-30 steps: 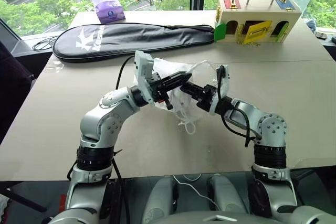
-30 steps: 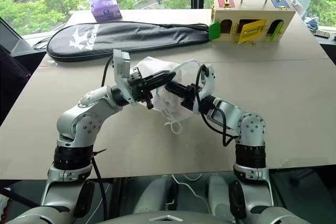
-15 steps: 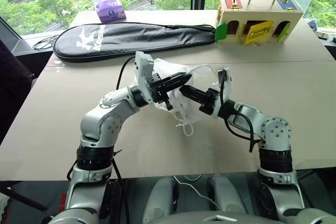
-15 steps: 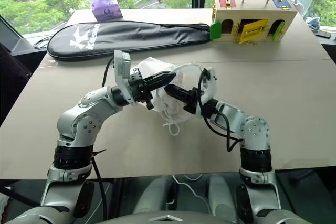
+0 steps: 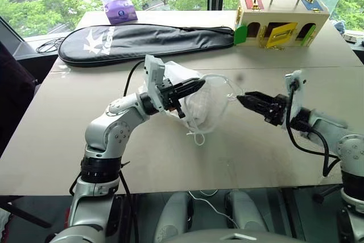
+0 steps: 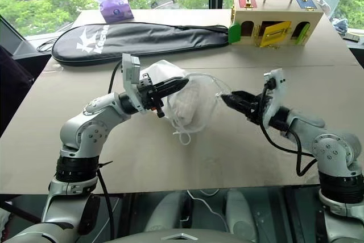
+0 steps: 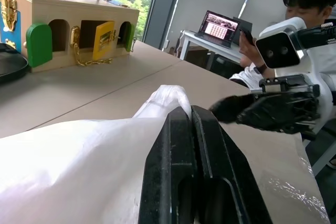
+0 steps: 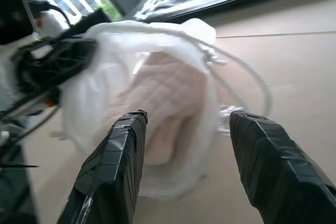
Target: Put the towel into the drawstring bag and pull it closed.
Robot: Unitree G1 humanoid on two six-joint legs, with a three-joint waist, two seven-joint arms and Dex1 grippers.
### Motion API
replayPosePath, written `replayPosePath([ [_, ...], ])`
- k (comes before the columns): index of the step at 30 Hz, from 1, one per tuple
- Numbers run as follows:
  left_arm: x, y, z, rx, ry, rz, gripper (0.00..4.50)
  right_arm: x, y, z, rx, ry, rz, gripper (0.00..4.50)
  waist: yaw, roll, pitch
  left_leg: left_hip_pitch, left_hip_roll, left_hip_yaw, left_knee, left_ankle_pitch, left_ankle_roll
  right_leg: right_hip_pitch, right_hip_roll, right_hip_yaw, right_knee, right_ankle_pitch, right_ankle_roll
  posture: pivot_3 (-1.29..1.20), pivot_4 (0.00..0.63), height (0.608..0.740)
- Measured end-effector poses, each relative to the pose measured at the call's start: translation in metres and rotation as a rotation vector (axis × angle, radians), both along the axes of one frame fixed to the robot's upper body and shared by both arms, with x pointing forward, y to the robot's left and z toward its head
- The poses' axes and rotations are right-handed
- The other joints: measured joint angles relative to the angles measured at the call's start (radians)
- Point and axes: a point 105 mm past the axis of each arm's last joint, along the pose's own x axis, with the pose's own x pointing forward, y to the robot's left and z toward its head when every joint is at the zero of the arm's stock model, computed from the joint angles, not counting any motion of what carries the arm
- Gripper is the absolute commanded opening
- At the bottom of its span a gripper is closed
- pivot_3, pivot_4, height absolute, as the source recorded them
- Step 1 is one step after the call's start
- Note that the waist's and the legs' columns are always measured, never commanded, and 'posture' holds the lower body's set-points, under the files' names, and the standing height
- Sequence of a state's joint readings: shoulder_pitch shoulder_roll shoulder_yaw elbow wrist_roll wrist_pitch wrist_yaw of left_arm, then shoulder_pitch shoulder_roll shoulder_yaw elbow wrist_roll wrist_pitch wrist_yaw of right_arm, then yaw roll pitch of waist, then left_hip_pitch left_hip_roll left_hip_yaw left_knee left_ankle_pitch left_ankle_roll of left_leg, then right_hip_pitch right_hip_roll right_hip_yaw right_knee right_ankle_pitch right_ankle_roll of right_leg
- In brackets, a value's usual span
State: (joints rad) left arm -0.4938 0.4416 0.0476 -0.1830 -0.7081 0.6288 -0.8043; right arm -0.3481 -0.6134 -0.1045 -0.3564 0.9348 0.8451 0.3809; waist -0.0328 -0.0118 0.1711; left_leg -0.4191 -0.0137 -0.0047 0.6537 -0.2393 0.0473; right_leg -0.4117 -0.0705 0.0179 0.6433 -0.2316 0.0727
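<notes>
The left gripper (image 5: 196, 85), near the middle of the picture, is pinched tight on the drawstring bag (image 5: 199, 103) and holds it up off the table (image 5: 68, 135). The towel (image 6: 185, 109) sits inside the bag. The right gripper (image 5: 243, 99), at middle right, has its fingers apart and holds nothing. A cord (image 8: 247, 74) hangs between them. Along the top lie a black case (image 5: 142, 41), purple pack (image 5: 118, 7) and wooden box (image 5: 281, 21).
</notes>
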Motion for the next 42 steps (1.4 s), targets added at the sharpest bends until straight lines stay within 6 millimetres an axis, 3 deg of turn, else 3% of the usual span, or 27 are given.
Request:
replayPosePath([
  [6,-0.001,-0.003,0.000,0.005,0.000,-0.013,0.00,0.026,-0.001,-0.018,-0.239,-0.204,-0.071,2.72,0.005,0.000,0.000,0.000,0.000,0.000,0.000,0.000,-0.001,0.000,0.000,-0.001,0.000,0.000,0.000,0.00,0.150,0.740],
  [9,-0.001,-0.002,0.000,0.010,-0.002,-0.013,0.00,0.031,-0.014,-0.035,-0.343,-0.232,-0.086,2.72,0.015,-0.001,0.000,0.000,0.000,0.000,0.000,0.001,-0.001,0.000,0.000,0.000,-0.001,0.000,0.000,0.00,0.150,0.740],
  [12,-0.001,-0.001,0.000,0.012,-0.002,-0.012,0.00,0.035,-0.019,-0.049,-0.324,-0.201,-0.099,2.72,0.020,-0.001,0.001,0.000,0.000,0.000,0.000,0.001,-0.001,0.000,0.000,0.000,-0.001,0.000,0.000,0.00,0.150,0.740],
  [20,-0.001,-0.001,0.000,0.015,-0.003,-0.009,0.00,0.038,-0.007,-0.031,-0.067,-0.152,-0.111,2.72,0.020,-0.001,0.001,0.000,0.001,-0.001,0.000,0.001,-0.001,0.000,0.000,0.000,0.000,0.000,0.000,0.00,0.150,0.740],
  [36,0.000,0.000,0.000,0.018,-0.003,-0.008,0.00,0.042,0.007,-0.038,-0.148,-0.157,-0.117,2.72,0.020,-0.001,0.001,0.000,0.000,-0.001,0.000,0.001,-0.001,0.000,0.000,0.000,0.001,0.000,0.000,0.00,0.150,0.740],
  [42,-0.001,0.000,0.000,0.022,-0.003,-0.010,0.00,0.065,-0.012,-0.025,-0.208,-0.287,-0.399,2.72,0.020,-0.001,0.001,0.001,0.000,-0.001,0.000,0.003,-0.005,0.000,0.000,0.000,0.002,0.000,0.000,0.00,0.150,0.740],
])
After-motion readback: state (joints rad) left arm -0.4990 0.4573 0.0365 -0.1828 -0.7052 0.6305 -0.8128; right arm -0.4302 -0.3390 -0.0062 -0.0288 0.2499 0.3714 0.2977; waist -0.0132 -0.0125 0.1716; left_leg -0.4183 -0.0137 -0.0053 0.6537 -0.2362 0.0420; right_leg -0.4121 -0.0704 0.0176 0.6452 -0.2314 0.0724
